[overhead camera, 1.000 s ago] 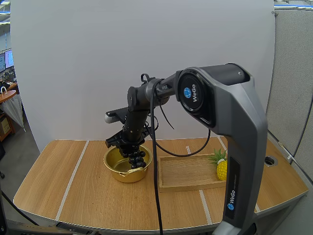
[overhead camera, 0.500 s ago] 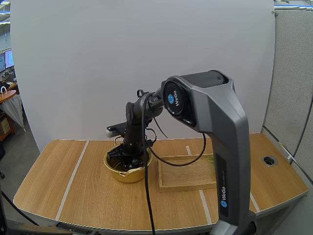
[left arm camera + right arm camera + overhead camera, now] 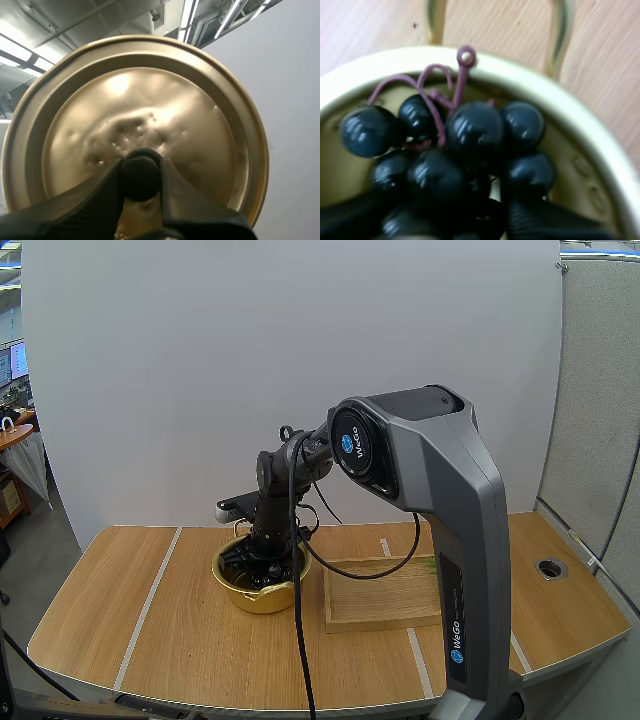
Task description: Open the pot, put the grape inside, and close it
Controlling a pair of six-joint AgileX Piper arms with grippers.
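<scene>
In the left wrist view my left gripper (image 3: 141, 172) is shut on the black knob (image 3: 141, 169) of the gold lid (image 3: 150, 110), which is held up off the pot. The open gold pot (image 3: 250, 595) stands on the table left of the tray. My right gripper (image 3: 262, 566) reaches down inside it. In the right wrist view the dark bunch of grapes (image 3: 465, 140) with its purple stem lies within the pot's rim (image 3: 580, 145), between my right gripper's (image 3: 455, 220) black fingers (image 3: 540, 220), which are opening to let it go.
A shallow wooden tray (image 3: 385, 595) lies just right of the pot. My right arm's large grey link (image 3: 440, 500) rises over the tray's right side. Bare tabletop (image 3: 130, 610) extends to the left and front of the pot.
My right gripper has gone down from above the pot into it, taking the grapes along. The arm's grey link swung left and now covers the toy pineapple on the tray.
</scene>
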